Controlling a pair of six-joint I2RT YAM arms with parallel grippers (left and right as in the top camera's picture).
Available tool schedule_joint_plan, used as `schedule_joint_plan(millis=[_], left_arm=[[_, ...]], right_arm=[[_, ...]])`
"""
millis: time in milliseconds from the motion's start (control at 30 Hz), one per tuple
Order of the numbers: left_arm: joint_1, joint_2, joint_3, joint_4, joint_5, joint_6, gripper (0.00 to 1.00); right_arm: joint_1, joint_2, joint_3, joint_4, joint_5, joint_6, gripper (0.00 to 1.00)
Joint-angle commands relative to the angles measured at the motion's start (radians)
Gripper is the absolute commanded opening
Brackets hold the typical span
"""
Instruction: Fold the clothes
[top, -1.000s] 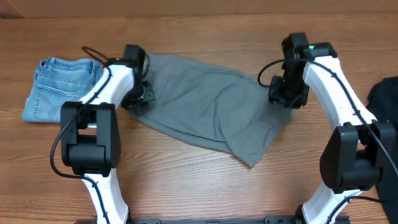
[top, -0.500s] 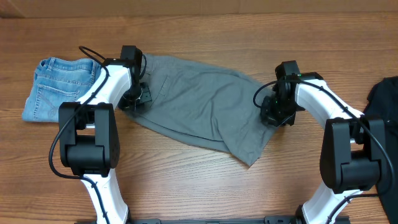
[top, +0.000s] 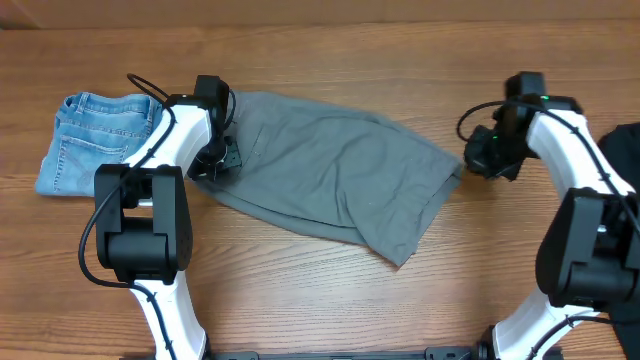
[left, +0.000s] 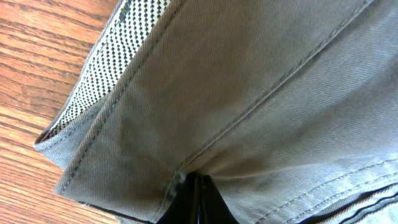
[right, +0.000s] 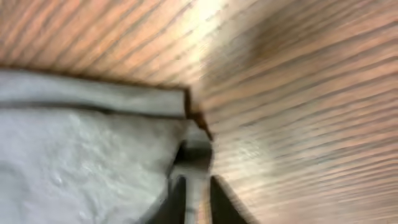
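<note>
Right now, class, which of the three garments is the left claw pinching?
The grey shorts, spread mid-table; the denim shorts and black garment lie aside.

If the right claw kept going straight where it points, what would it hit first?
The grey shorts: a corner of their hem seems pinched in the right gripper. Beyond it only the wooden table shows; the blurred view hides how close it is.

Counting in progress: one grey shorts (top: 340, 175) | one denim shorts (top: 95, 135) | one black garment (top: 628, 150) | two robot arms (top: 165, 140) (top: 565, 135) | one table (top: 320, 310)
</note>
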Motion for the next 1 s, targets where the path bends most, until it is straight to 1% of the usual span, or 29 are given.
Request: schedule_joint_plan(millis=[0,67,100,133,267,367,400,467,500,533,600,633,667,700,733,900,967], left_arm=[[0.016,0.049,-0.053,-0.017,-0.031,0.02,0.04],[0.016,0.049,-0.053,-0.013,-0.016,0.02,0.04],[0.016,0.049,-0.053,-0.012,-0.009,0.02,0.04],[0.016,0.049,-0.053,-0.011,-0.004,0.021,0.04],[0.016,0.049,-0.053,-0.013,-0.004,0.021,0.04],[0.016,0.049,-0.053,-0.012,-0.003,0.021,0.04],[0.016,0.049,-0.053,-0.011,-0.003,0.021,0.04],[0.016,0.049,-0.053,-0.012,-0.003,0.021,0.04],[0.016,0.049,-0.053,-0.012,-0.004,0.021,0.04],[0.016,0.049,-0.053,-0.013,-0.004,0.021,0.04],[0.016,0.049,-0.053,-0.014,-0.004,0.021,0.04],[0.016,0.049,-0.053,-0.014,-0.004,0.021,0.04],[0.016,0.049,-0.053,-0.014,-0.004,0.021,0.04],[0.016,0.049,-0.053,-0.014,-0.004,0.021,0.04],[0.016,0.049,-0.053,-0.014,-0.004,0.021,0.04],[0.016,0.049,-0.053,-0.013,-0.004,0.021,0.04],[0.016,0.049,-0.053,-0.012,-0.004,0.021,0.04]], right_arm=[[0.014,-0.029,-0.021,-0.011,-0.108,-0.028,0.36],[0.03,-0.029,-0.066,0.017,-0.111,-0.027,0.41],[0.038,-0.029,-0.092,0.037,-0.115,-0.026,0.45],[0.046,-0.029,-0.121,0.064,-0.127,-0.021,0.46],[0.071,-0.029,-0.237,0.189,-0.241,-0.02,0.46],[0.074,-0.029,-0.298,0.257,-0.263,0.008,0.46],[0.074,-0.029,-0.314,0.28,-0.271,0.014,0.44],[0.074,-0.029,-0.333,0.319,-0.308,0.001,0.27],[0.074,-0.029,-0.333,0.326,-0.316,-0.003,0.21],[0.072,-0.029,-0.33,0.328,-0.314,-0.004,0.19],[0.065,-0.031,-0.312,0.319,-0.315,-0.024,0.19],[0.061,-0.031,-0.301,0.302,-0.311,-0.025,0.2],[0.058,-0.031,-0.29,0.282,-0.306,-0.025,0.29],[0.053,-0.031,-0.278,0.257,-0.296,-0.026,0.43],[0.051,-0.031,-0.27,0.236,-0.277,-0.025,0.47],[0.042,-0.031,-0.229,0.156,-0.164,-0.029,0.47],[0.037,-0.031,-0.215,0.155,-0.187,-0.055,0.44]])
